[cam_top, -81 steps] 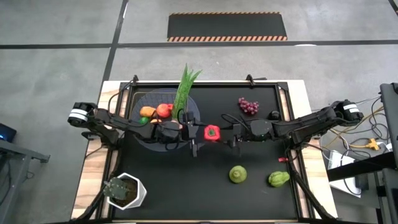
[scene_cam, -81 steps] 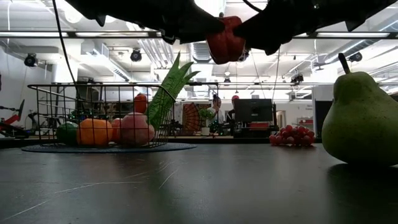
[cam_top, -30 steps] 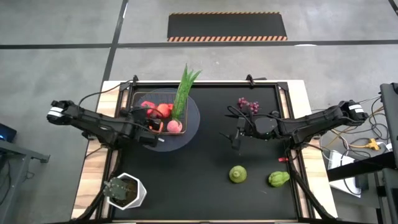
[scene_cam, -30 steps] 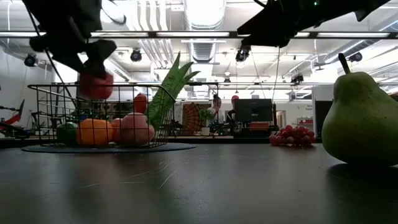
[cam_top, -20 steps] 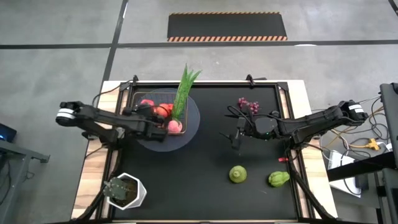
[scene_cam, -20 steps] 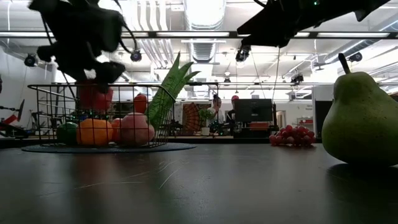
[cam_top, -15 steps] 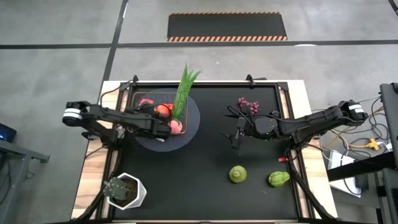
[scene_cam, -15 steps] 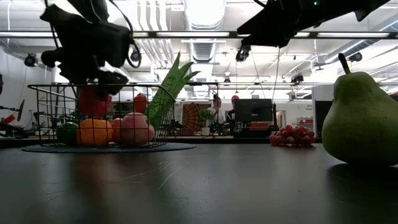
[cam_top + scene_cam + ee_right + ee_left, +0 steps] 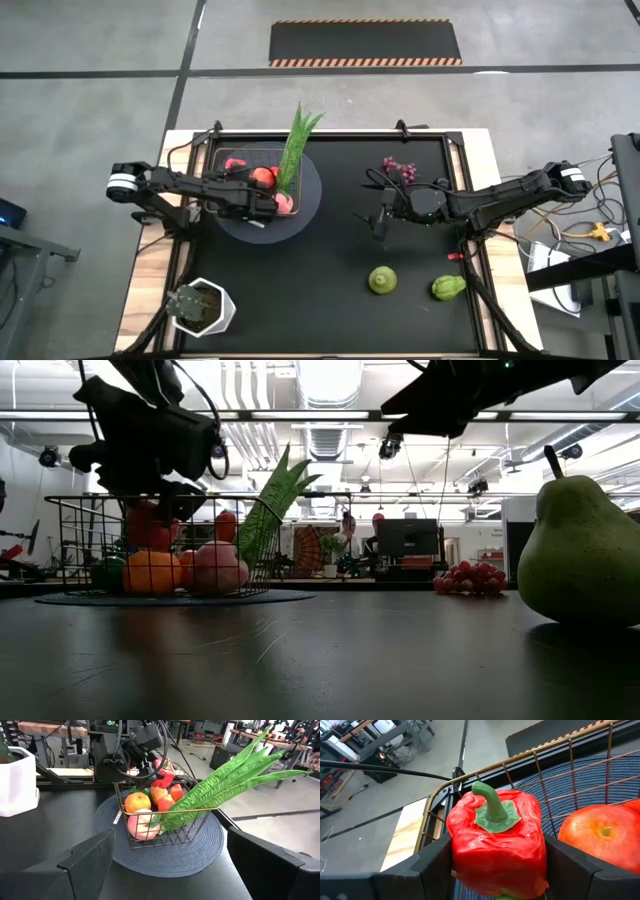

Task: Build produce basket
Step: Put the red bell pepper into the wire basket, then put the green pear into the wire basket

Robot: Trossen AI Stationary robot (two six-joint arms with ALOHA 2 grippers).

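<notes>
So since the last look the left gripper [image 9: 496, 870] has swung in from mid-table and now hangs over the dark wire-grid basket on its round grey mat [image 9: 165, 832], its two fingers clamped on the glossy red toy bell pepper [image 9: 495, 842].

The pepper sits upright between the jaws, green stem pointing up and away from the wrist, long axis roughly vertical. It's above the fruit pile and doesn't look released yet.

Already in the basket, just below and beside that gripper: an orange fruit [image 9: 138, 801], a pink peach-like one [image 9: 141, 827], a red one [image 9: 600, 837] and the long green leafy stalk [image 9: 225, 785].

Still out on the table, near the wide-open, empty right gripper [image 9: 381, 222]: purple grapes [image 9: 399, 170], a green pear [image 9: 382, 280] and a second green fruit [image 9: 447, 288]. I'd say past halfway.
</notes>
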